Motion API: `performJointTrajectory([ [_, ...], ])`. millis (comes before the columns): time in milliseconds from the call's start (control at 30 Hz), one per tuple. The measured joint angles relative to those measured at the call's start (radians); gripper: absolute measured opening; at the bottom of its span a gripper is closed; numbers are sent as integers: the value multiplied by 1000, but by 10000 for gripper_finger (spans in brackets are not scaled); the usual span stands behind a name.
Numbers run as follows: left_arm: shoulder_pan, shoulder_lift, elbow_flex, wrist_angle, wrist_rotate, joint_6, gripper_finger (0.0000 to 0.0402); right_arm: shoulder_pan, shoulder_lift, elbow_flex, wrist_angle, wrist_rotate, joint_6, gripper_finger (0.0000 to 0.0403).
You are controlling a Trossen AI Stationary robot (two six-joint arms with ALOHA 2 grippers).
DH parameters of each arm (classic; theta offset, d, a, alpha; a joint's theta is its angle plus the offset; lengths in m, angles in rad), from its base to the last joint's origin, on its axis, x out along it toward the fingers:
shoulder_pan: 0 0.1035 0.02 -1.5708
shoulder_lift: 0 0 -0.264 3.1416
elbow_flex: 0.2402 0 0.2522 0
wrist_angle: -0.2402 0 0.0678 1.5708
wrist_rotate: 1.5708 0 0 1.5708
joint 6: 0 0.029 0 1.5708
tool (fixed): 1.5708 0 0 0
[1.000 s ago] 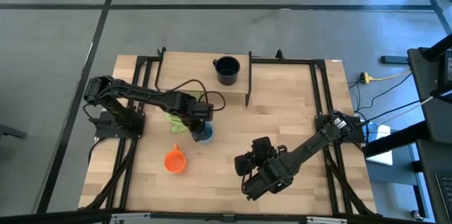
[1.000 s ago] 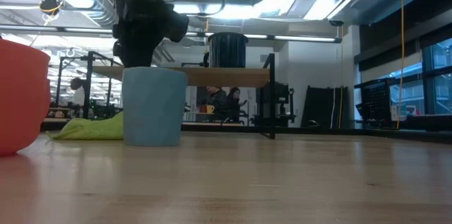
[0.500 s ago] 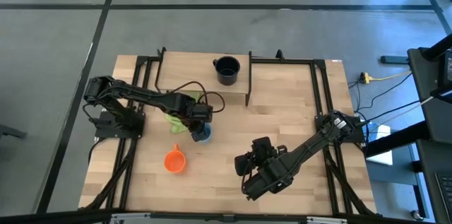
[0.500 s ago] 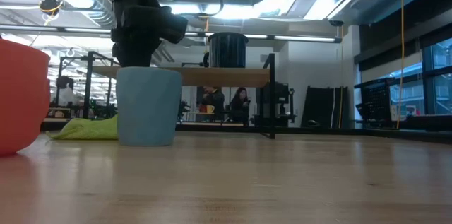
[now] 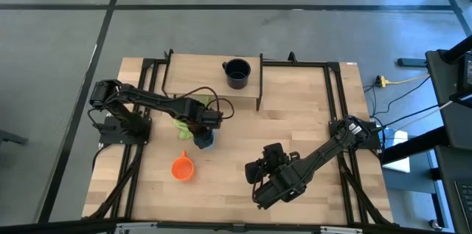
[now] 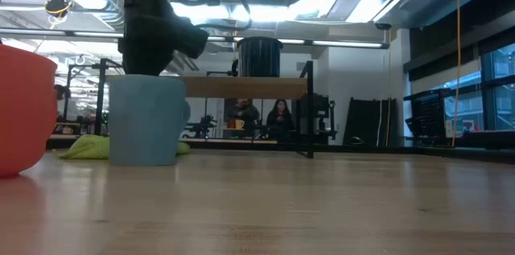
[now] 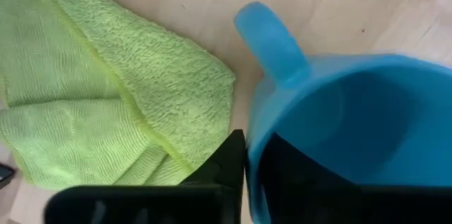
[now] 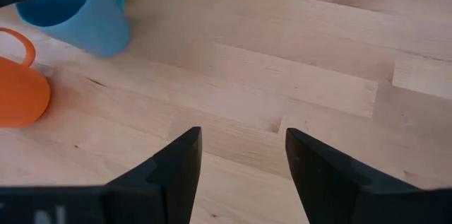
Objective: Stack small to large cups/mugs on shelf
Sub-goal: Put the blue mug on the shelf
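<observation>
The light blue mug [image 5: 204,141] stands on the table beside the green cloth [image 5: 181,126]; it also shows in the low view [image 6: 145,120]. My left gripper [image 7: 251,160] is shut on it from above. The orange mug [image 5: 182,168] stands on its base nearer the front edge. The black mug [image 5: 237,73] stands on the shelf [image 5: 199,80] at the far side. My right gripper [image 8: 241,140] is open and empty over bare table at the front right. My left gripper holds the blue mug's wall at the rim [image 7: 254,128], just beside the handle [image 7: 272,40]. One finger [image 7: 224,164] is outside the wall and one is inside the cup. The fingers point down from above. The mug is upright, its base at table level.
The green cloth [image 7: 106,104] lies right beside the blue mug, toward the table's left edge. Black frame rails [image 5: 335,94] run along the table's left and right sides. People show in the room behind the table.
My left gripper has moved a little toward the table's left edge with the blue mug, which stays upright and has shifted along the table toward the green cloth. The right arm has kept still.
</observation>
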Motion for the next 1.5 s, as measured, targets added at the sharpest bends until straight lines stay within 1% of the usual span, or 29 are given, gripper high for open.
performJointTrajectory([
  [67, 0, 0, 0, 1, 1, -1, 18, 0, 0, 0, 0, 0, 0, 207],
  [233, 0, 0, 0, 1, 21, -1, 17, 0, 0, 0, 0, 0, -1, 207],
  [333, 0, -2, 1, -1, 53, -1, 17, 0, 0, 0, 0, 0, -3, 207],
  [433, 0, -19, 22, -36, 75, 3, 17, 0, 0, 0, 0, 0, -3, 207],
  [533, 0, -53, 82, -77, 68, 7, 17, 0, 0, 0, 0, 0, -13, 207],
  [667, 12, -90, 197, -175, 14, 23, 17, -5, 0, 0, 0, 0, -23, 207],
  [767, 39, -101, 308, -277, -55, 38, 17, -7, 0, 0, 0, 1, -25, 207],
  [867, 77, -98, 406, -369, -108, 82, 17, -7, 0, 0, 0, 10, -25, 207],
  [933, 118, -98, 468, -400, -115, 123, 17, -7, 0, 0, 0, 11, -26, 207],
  [1000, 171, -92, 525, -437, -120, 158, 17, -7, 0, 0, 0, 17, -26, 207],
  [1067, 236, -84, 575, -483, -149, 194, 17, -7, 0, 0, 0, 21, -25, 207],
  [1133, 302, -83, 610, -490, -151, 230, 17, -7, 0, 0, 0, 27, -24, 207],
  [1333, 460, -82, 625, -484, -116, 317, 17, -7, 0, 0, 0, 28, -23, 207],
  [1433, 503, -65, 628, -435, -91, 355, 17, -7, 0, 0, 0, 28, -24, 207],
  [1500, 526, -35, 653, -429, -80, 385, 17, -10, 0, 0, 0, 29, -24, 207],
])
